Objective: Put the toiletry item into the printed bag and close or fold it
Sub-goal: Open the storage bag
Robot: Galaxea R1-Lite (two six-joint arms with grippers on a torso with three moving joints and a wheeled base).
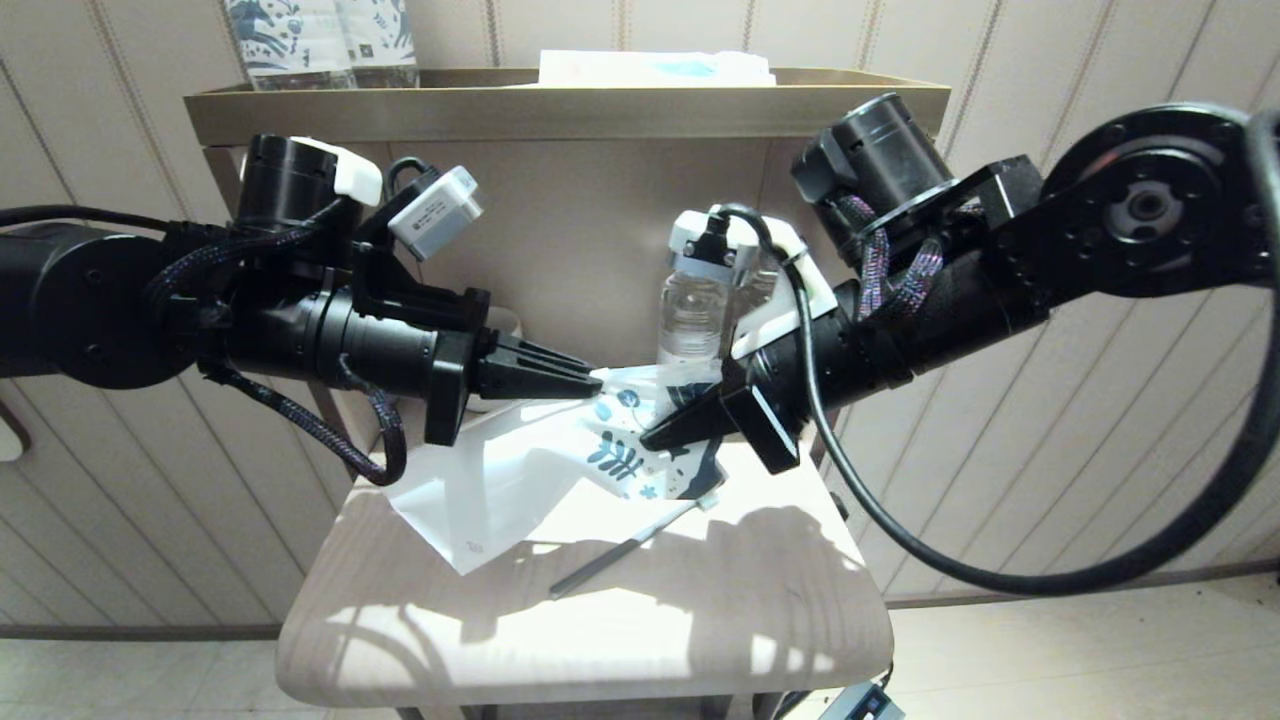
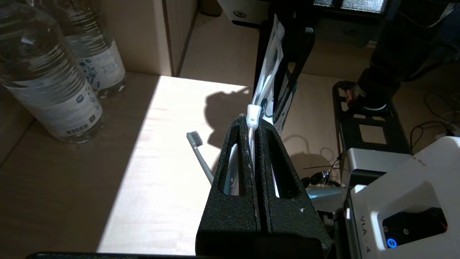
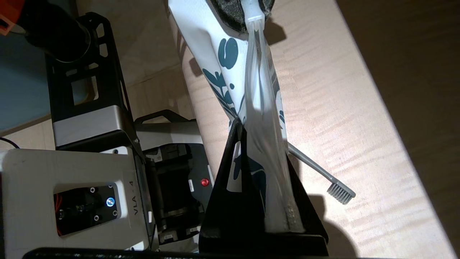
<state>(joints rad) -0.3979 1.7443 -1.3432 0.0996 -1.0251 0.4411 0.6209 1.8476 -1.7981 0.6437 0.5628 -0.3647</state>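
Both pairs of jaws are clamped on the bag, one at each end of its zip edge. From 9 o'clock the left gripper pinches the white zip strip, its two fingers pressed together with the strip and slider tab sticking out between them. From 3 o'clock the right gripper grips the printed end, its fingers closed on the blue leaf pattern, and the film runs taut from one gripper to the other. So held, the bag hangs off the table along its upper edge; its plain white lower corner sags toward 7 o'clock and rests on the wood.

Outside the bag, the toothbrush lies flat on the table. It sits just below the grippers, toward 6 o'clock, handle pointing to 7 o'clock and bristle head toward 1 o'clock, partly under the bag's printed corner.

Behind the grippers, at 12 o'clock, a clear water bottle stands upright on the table, with a second bottle beside it in the left wrist view.
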